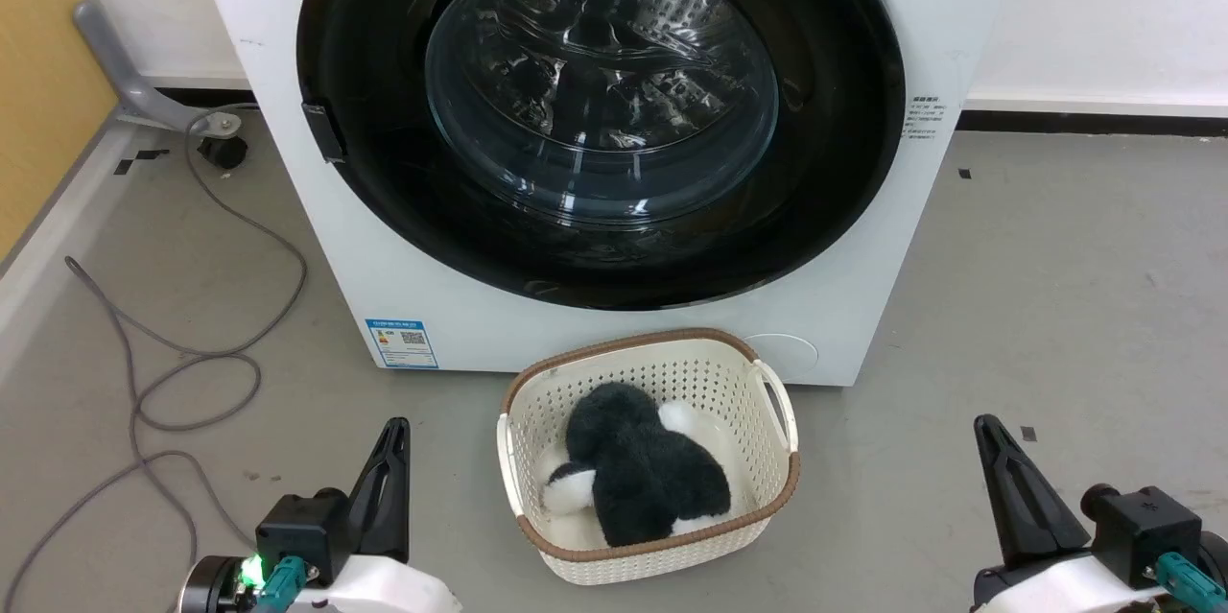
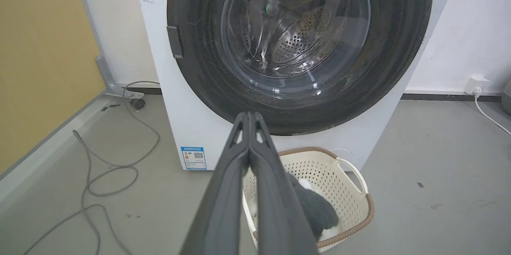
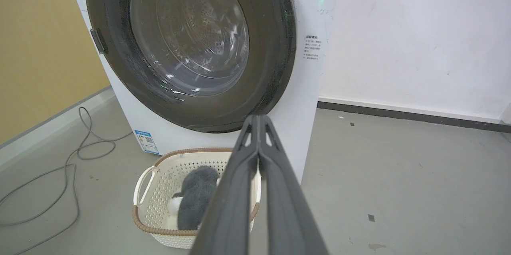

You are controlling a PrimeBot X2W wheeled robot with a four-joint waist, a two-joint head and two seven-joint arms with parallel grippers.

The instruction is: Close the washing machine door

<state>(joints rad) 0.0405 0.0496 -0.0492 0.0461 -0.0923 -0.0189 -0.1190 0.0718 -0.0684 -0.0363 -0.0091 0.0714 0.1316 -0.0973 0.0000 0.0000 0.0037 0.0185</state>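
Note:
The washing machine [image 1: 288, 66] is a white box facing me. Its round black-rimmed door [image 1: 365, 210] lies flat against the front, the glass bowl window [image 1: 601, 85] at its centre. The steel drum shows through the glass in the left wrist view. A small dark latch handle [image 1: 323, 131] sits on the door's left rim. My left gripper [image 1: 395, 429] is low at the lower left, fingers together, holding nothing. My right gripper [image 1: 986, 426] is at the lower right, also shut and empty. Both hang well short of the door [image 2: 199, 87] [image 3: 275, 67].
A cream perforated basket [image 1: 767, 421] with a dark and white plush toy [image 1: 638, 474] stands on the floor before the machine, between the grippers. Grey cables [image 1: 182, 373] loop on the floor at left, by a yellow wall. Bare grey floor lies to the right.

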